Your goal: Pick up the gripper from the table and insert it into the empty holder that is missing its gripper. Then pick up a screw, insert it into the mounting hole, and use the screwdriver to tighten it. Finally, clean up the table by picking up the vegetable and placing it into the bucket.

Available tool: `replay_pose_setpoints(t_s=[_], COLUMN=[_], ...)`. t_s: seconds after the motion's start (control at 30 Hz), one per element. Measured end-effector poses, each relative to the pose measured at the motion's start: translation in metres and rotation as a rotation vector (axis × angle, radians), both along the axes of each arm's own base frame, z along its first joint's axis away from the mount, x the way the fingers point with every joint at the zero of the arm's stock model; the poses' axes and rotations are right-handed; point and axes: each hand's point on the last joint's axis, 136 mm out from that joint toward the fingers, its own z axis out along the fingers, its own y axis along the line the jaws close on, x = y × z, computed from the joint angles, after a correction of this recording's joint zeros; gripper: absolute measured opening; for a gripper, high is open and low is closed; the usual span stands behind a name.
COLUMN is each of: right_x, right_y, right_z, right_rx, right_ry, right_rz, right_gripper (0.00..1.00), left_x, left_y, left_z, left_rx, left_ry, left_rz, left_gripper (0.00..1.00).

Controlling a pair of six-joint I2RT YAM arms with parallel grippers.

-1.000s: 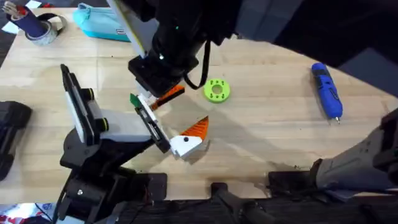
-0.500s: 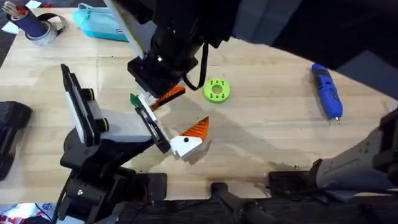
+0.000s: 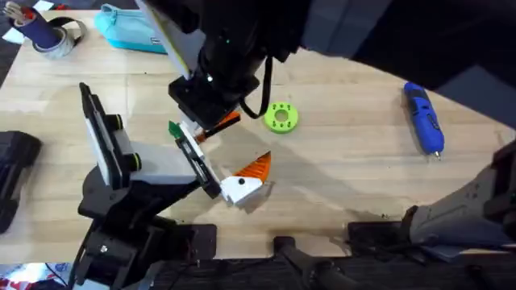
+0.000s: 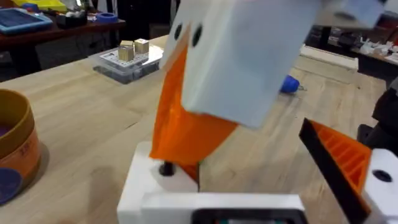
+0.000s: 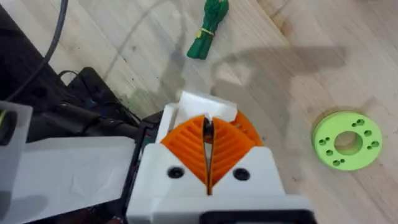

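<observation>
Shifting since a second ago: very little. The right tool [image 3: 211, 122] has crept a touch lower toward the holder [image 3: 121, 157]; everything else on the tabletop [image 3: 363, 177] lies as it did.
Bucket: at the far left corner [image 3: 36, 34], well apart from the work, waiting for the clean-up.
Left tool: it stands wide open, turned almost sideways.
Holder: its black bar runs on a slant, with one white-and-orange finger [image 3: 244, 184] already seated at the near end. The far end has its finger in place too.
Vegetable: small and green [image 5: 208, 28], lying on the tabletop just beside the bar's far end and not yet touched.
Gripper: the gripper [image 5: 200, 107] is off the tabletop, seated right at the bar's far end.
Right tool: its orange pads [image 5: 233, 146] are drawn nearly together, closed on a small dark screw over the gripper's mounting hole.
Meaning: such a small creep reads to us as fine lining-up — the gripper is in and the screw is being put into its hole, so tightening and clean-up remain.
Green disc: just right of the tool [image 3: 280, 118], ringed with small holes. We make out a screw at the right tool's tips.
Screwdriver: blue, far right [image 3: 424, 117], untouched.
</observation>
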Motion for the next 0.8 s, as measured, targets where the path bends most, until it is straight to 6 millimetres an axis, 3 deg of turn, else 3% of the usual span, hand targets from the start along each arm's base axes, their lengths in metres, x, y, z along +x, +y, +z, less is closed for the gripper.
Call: replay_pose_setpoints(t_s=[0.17,0.37,0.57,0.8], right_x=[0.0000,0.0004,0.0008,0.0090], right_y=[0.0001,0.0005,0.0012,-0.0052], right_z=[0.0000,-0.0037,-0.0038,0.0011], right_rx=[0.000,-0.009,-0.007,-0.007], right_ry=[0.000,0.004,0.005,-0.009], right_rz=[0.000,0.001,-0.001,-0.021], right_gripper=[0.006,0.177,0.288,0.902], left_x=[0.0000,0.0002,0.0002,0.0000], left_y=[0.0000,0.0001,0.0001,0.0000], left_z=[0.0000,-0.0001,-0.0002,0.0000], left_rx=[0.000,-0.001,-0.003,-0.002], left_ry=[0.000,0.002,0.005,0.002], left_rz=[0.000,0.001,0.002,0.000], left_gripper=[0.991,0.991,0.991,0.991])
